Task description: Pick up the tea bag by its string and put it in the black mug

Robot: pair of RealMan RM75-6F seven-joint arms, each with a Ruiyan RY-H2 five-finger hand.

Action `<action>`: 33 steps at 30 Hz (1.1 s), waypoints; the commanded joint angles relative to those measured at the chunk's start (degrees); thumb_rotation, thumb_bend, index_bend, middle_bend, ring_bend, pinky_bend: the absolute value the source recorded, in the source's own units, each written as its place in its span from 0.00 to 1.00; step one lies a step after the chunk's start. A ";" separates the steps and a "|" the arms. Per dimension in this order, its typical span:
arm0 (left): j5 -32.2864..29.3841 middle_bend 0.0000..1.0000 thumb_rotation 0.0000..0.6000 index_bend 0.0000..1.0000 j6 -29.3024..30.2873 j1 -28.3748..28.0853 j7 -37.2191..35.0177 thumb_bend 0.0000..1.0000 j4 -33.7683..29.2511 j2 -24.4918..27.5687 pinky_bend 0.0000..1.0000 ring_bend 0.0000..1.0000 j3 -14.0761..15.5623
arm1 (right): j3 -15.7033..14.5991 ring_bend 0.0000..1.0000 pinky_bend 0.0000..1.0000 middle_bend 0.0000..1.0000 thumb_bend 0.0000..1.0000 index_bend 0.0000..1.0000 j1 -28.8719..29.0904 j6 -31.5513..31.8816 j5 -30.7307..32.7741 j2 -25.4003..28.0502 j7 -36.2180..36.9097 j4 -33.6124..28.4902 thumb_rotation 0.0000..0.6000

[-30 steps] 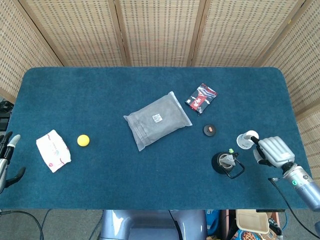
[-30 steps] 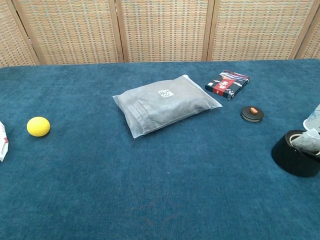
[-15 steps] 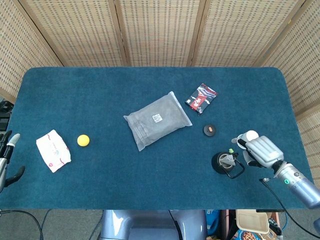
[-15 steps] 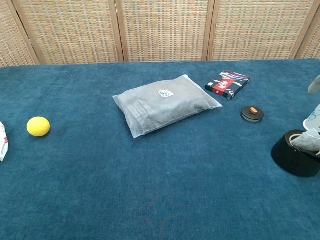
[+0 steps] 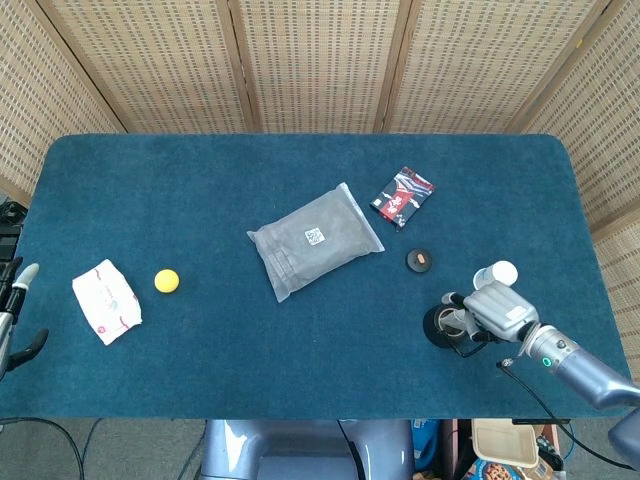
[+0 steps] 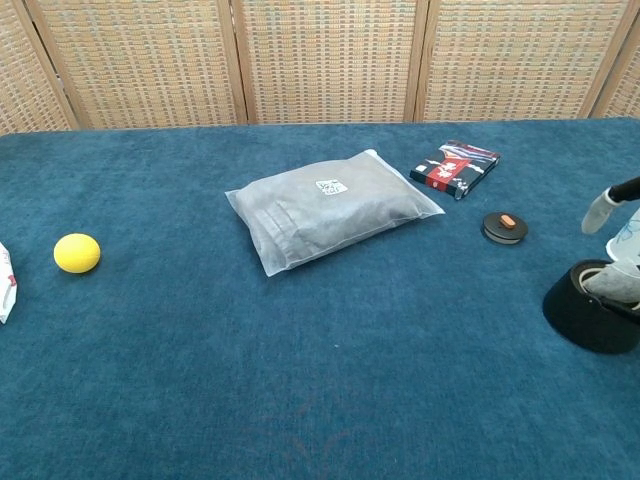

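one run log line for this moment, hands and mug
right hand: over black mug, grasp unclear | left hand: idle at left table edge | tea bag: in mug

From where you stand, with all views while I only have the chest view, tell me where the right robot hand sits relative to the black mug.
Observer: In the head view the right robot hand sits just right of the black mug, fingers over its rim.
Operator: Report the left one.
Observer: The left robot hand is at the table's far left edge, near the white packet.
Operator: Say what's behind the mug.
Observer: A white cup stands upright just beyond the hand.
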 commanded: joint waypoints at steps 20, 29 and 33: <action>-0.16 0.00 1.00 0.03 -0.63 -0.77 1.17 0.32 -1.00 0.51 0.00 0.00 -0.34 | -1.95 1.00 1.00 1.00 1.00 0.22 0.33 -4.87 4.42 0.32 -6.03 -1.69 0.57; -0.06 0.00 1.00 0.03 -0.59 -0.95 1.43 0.32 -1.16 0.47 0.00 0.00 -0.41 | -2.90 1.00 1.00 1.00 1.00 0.22 0.05 -6.42 5.50 -1.40 -7.44 -0.29 0.57; -0.01 0.00 1.00 0.03 -0.63 -1.00 1.52 0.32 -1.21 0.43 0.00 0.00 -0.37 | -2.98 1.00 1.00 1.00 1.00 0.22 0.39 -7.23 5.85 -2.28 -8.05 0.38 0.57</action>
